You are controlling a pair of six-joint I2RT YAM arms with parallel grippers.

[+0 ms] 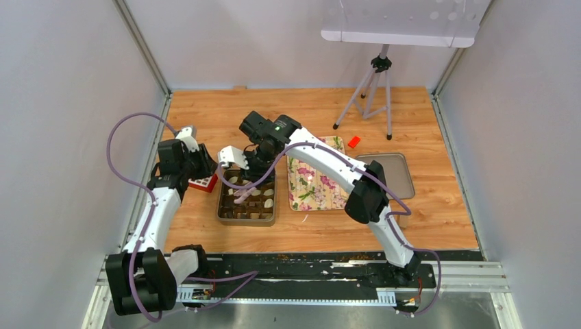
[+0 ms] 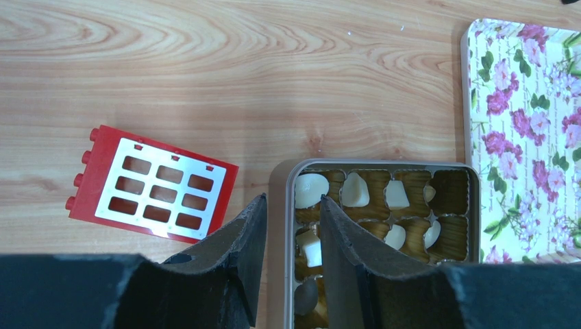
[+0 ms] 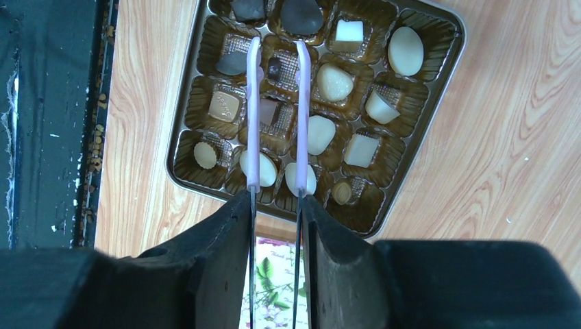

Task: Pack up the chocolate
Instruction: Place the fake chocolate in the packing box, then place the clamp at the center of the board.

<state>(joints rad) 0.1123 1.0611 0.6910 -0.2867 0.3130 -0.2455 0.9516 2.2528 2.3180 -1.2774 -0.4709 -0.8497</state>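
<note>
The chocolate lies as white, tan and dark pieces in the brown plastic cups of an open metal tin. My right gripper is shut on a pair of tongs whose lilac tips hang over the tin. The tips stand apart on either side of a small dark piece in its cup. My left gripper is open and hovers well above the table by the tin's left wall, with a white square piece showing between its fingers.
A red block with a white grid face lies just left of the tin. A flowered lid lies to its right, then a grey tray. A small red block and a tripod stand further back.
</note>
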